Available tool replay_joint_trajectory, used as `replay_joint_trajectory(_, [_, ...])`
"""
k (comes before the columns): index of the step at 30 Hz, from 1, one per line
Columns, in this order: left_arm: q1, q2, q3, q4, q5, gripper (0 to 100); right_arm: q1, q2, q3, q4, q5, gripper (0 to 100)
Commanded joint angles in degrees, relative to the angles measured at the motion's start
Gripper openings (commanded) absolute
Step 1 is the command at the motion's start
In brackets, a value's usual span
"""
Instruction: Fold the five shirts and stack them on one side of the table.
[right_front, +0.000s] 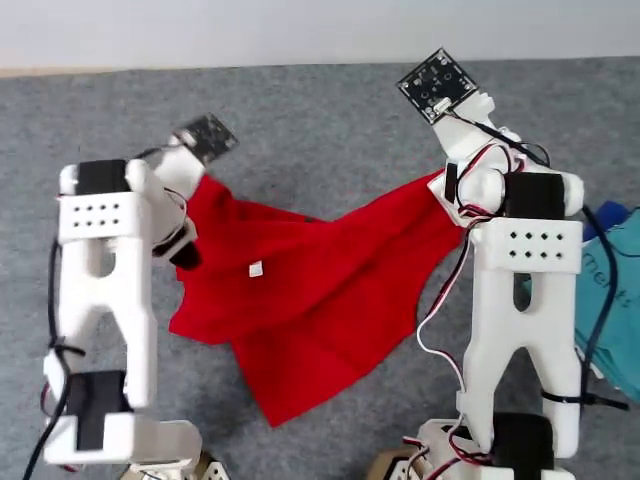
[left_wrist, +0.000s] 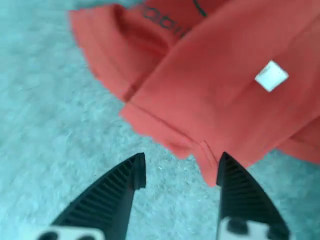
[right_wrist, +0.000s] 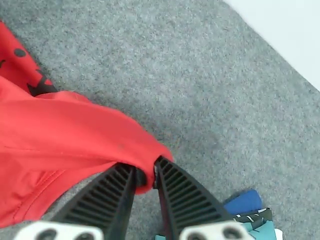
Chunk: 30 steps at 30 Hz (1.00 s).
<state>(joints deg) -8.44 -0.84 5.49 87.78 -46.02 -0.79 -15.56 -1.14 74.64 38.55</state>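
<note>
Right gripper (right_wrist: 145, 175) is clamped shut on a fold of the red shirt (right_wrist: 65, 135), and the cloth sits right at my fingertips, not deep between the jaws. That's the first worry: the pinch looks thin, so a firm pull could tug the fabric straight out.

My left gripper (left_wrist: 182, 161) is partly open, holding nothing, poised just short of the shirt's hem. The doubled edge lies just ahead of my tips and a little toward one finger (left_wrist: 235, 185). If I close from here, I reckon I'd catch only the lip of the hem, or miss it and scrape the table (left_wrist: 45, 125). If I push in too far, I may grab two layers at once.

Between my two grippers the shirt lies bunched and twisted, not flat, with its small white tag (left_wrist: 271, 76) lying on the cloth beyond my left tips. Folding it in this state would likely trap the creases, so it needs spreading out.

Just beside and behind my right gripper lies a heap of teal and blue clothes (right_wrist: 250, 217). A sideways swing with the red cloth in tow could drag into that heap. The right arm's loose wires (right_front: 440, 320) hang just over the shirt's edge and could snag it.
</note>
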Motion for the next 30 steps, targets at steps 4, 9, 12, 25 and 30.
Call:
replay_joint_trajectory(4, [0.44, 6.24, 0.57, -6.33, -5.27, 23, 0.40, -0.75, -0.62, 0.04, -0.62, 1.0])
replay_joint_trajectory(9, [1.49, 11.08, 0.57, -6.42, -6.77, 23, 0.40, -0.75, -0.62, 0.04, -0.62, 1.0])
replay_joint_trajectory(12, [2.20, 12.66, 0.48, -6.51, -6.77, 23, 0.40, -0.75, -0.62, 0.04, -0.62, 1.0])
replay_joint_trajectory(25, [2.46, 18.46, 0.22, -15.12, -8.62, 9, 0.40, -0.75, -0.62, 0.04, -0.62, 1.0])
replay_joint_trajectory(30, [2.02, 18.20, -3.03, -14.42, -8.62, 1, 0.40, -0.75, -0.70, 0.04, -0.62, 1.0])
